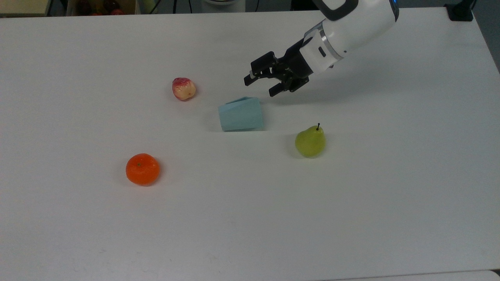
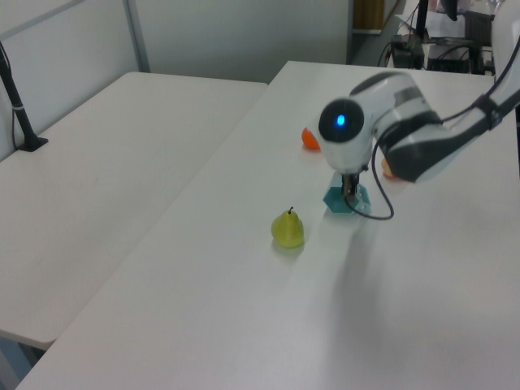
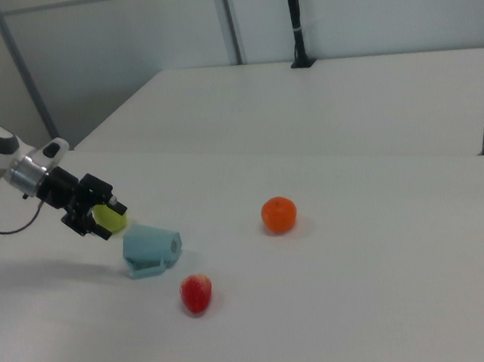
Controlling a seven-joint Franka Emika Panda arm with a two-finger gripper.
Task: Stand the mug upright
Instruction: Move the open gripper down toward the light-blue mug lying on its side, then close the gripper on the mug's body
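White table (image 1: 351,218) w/ a second white table (image 2: 106,187) butted alongside, pale partition walls (image 3: 352,0) w/ grey metal posts (image 3: 224,15) behind, black pole (image 3: 294,16) clamped at the far table edge, cluttered shelving (image 2: 439,41) in bkgd.

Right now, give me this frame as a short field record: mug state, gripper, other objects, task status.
mug: lying on its side on the white table, apart from the fruit
gripper: open, empty, above the table just off the mug's upper right corner in the top view, not touching it
pear: standing to the mug's right in the top view
orange: lower left of the mug in the top view
red-and-cream fruit: upper left of the mug in the top view
task status: mug not yet upright
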